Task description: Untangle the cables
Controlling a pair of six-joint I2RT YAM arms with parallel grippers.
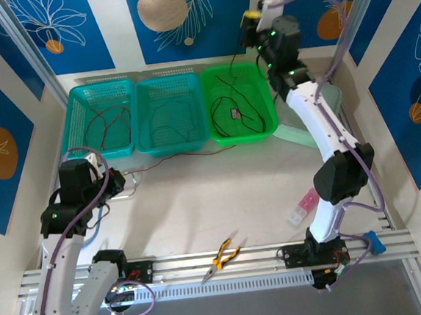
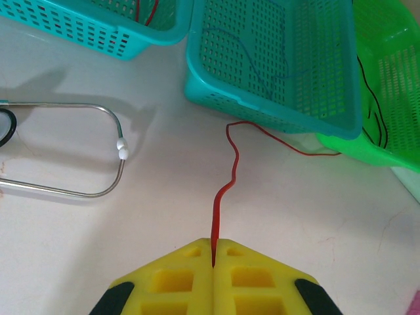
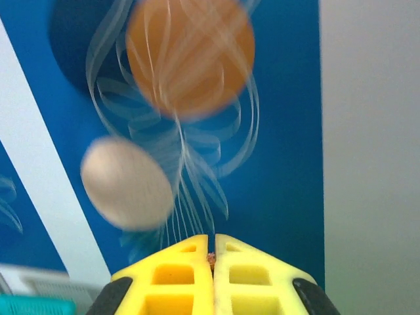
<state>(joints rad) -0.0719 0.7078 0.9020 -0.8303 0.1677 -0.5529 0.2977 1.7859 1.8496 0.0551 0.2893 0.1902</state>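
3 glossy plastic baskets (image 1: 173, 147), smooth matt table (image 2: 315, 210), shiny metal stethoscope (image 2: 65, 104).

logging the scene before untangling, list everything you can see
teal baskets: 2, teal, far left and middle
green basket: 1, green, right of them
red cable: 1, red, table, into left gripper
dark cable: 1, black-brown, green basket, seemingly up to right gripper
blue-grey cable: 1, blue-grey, middle basket
tangled cables: unclear, red and dark, left basket
pliers: 1, yellow-black, near rail
stethoscope: 1, silver, table left
left gripper: yellow, shut on red cable
right gripper: yellow, raised, shut
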